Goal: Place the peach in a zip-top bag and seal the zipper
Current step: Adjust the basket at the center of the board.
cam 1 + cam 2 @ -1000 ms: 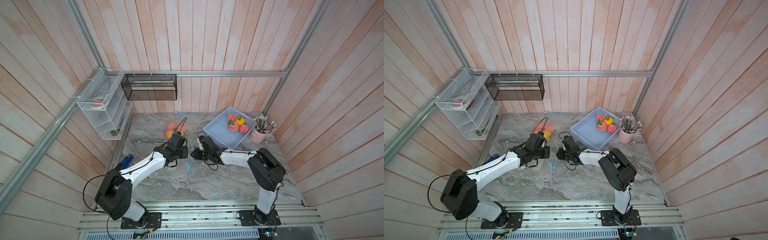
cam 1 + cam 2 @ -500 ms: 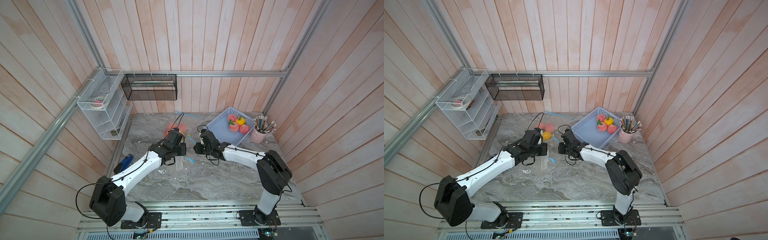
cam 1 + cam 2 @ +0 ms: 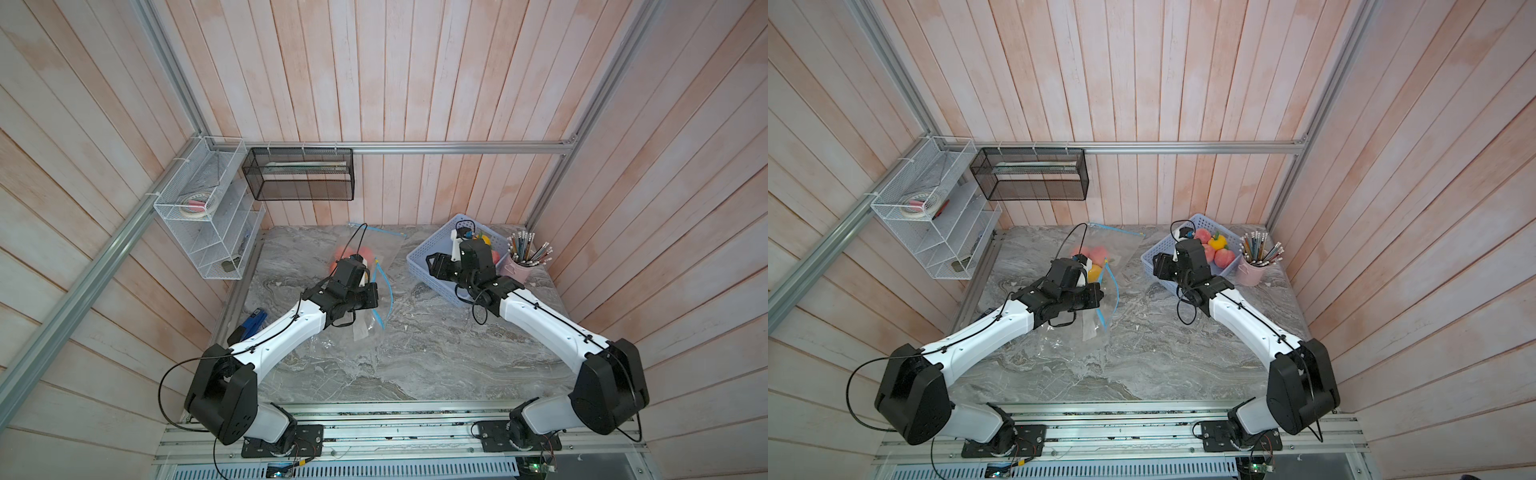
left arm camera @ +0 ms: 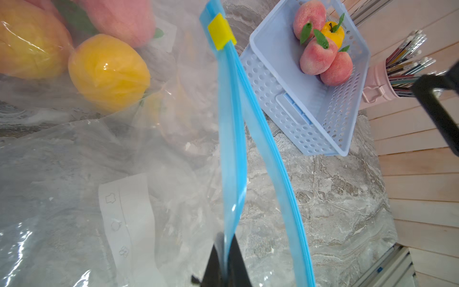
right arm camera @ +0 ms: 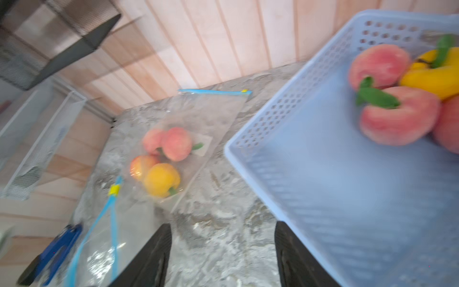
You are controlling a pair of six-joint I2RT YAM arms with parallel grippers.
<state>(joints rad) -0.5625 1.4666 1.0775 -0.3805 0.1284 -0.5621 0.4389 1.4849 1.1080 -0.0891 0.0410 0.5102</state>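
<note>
Right wrist view blurred throughout: basket (image 5: 323,186) and its peaches (image 5: 397,116) smeared, basket cut by the frame edge. Left wrist view crops the left gripper (image 4: 224,261) fingertips and the zip-top bag (image 4: 74,198). In a top view the left arm partly covers a blue tool (image 3: 252,322) at the table's 8 o'clock, possibly a clamp. Rack (image 3: 216,253) contents, 10 o'clock, too small to identify.

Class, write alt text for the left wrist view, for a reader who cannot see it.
The left gripper pinches one blue zipper strip of a clear zip-top bag, its mouth open as far as the yellow slider. Beyond, on the marble table, a pale blue basket holds peaches; more fruit lies under clear plastic.
</note>
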